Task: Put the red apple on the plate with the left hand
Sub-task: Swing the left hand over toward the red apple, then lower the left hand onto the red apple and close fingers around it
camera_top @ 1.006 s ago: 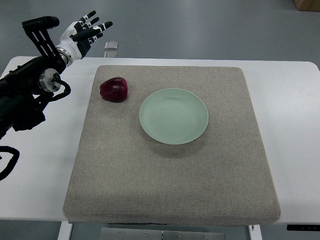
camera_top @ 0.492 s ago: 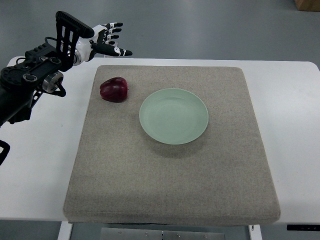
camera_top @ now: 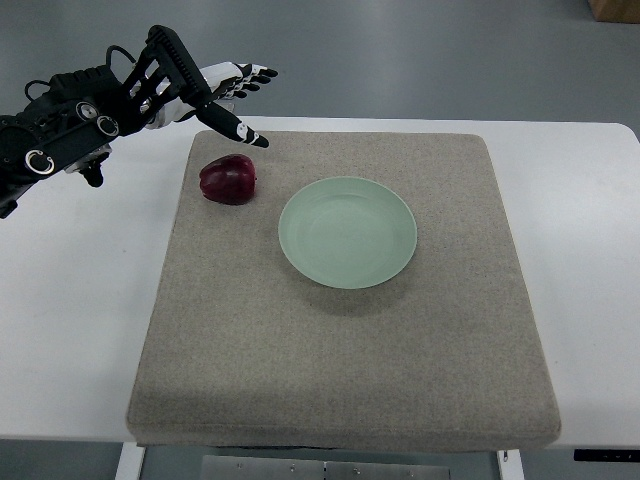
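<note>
Free room and obstacles, top view. The left hand hangs with fingers spread over the far left corner of the grey mat, just beyond the red apple; nothing lies between hand and apple. The apple stands alone, with bare mat on its near, left and far sides. To its right a narrow strip of bare mat separates it from the pale green plate, whose shallow dish holds nothing. The mat's near half and right side are unoccupied, as is the white table around it.
</note>
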You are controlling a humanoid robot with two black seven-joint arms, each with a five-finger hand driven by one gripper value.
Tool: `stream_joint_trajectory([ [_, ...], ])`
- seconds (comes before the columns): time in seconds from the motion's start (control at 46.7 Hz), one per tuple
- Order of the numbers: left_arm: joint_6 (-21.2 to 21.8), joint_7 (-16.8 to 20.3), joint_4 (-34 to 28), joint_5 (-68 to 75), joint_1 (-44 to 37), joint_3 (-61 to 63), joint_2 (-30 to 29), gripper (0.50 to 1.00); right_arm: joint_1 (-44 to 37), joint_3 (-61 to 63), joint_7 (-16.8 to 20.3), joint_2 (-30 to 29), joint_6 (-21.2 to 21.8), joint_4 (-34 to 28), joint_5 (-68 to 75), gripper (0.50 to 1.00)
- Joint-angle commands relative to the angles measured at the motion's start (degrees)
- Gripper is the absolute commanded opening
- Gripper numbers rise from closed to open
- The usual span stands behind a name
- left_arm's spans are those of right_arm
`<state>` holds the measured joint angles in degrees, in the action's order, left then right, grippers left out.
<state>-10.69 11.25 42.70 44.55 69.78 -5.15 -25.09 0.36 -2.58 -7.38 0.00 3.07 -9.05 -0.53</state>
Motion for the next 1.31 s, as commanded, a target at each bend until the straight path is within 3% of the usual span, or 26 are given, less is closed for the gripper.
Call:
stream_joint_trajectory([
  [0.0,0.1,0.0,1.9,1.2,1.1,3.2,-1.2,0.986,0.0,-0.1,0.0,0.0,0.0,0.0,0.0,0.964],
  [0.3,0.0,0.3,2.5,11.3,1.3,3.7,-1.5,0.984,0.0,0.0,0.0,0.0,0.0,0.0,0.0,0.964],
  [0.471,-1.3,0.3,6.9,13.7,1.5,3.7,-3.7,0.988,0.0,0.0,0.0,0.0,0.0,0.0,0.0,0.964],
  [0.556,-2.8,0.4,6.7,13.9,1.5,3.8,-3.8,0.986,0.0,-0.1,0.0,0.0,0.0,0.0,0.0,0.964],
  [1.284,-2.0,0.9,4.7,18.8,0.4,5.1,-3.9,0.990,0.0,0.0,0.0,0.0,0.0,0.0,0.0,0.964],
])
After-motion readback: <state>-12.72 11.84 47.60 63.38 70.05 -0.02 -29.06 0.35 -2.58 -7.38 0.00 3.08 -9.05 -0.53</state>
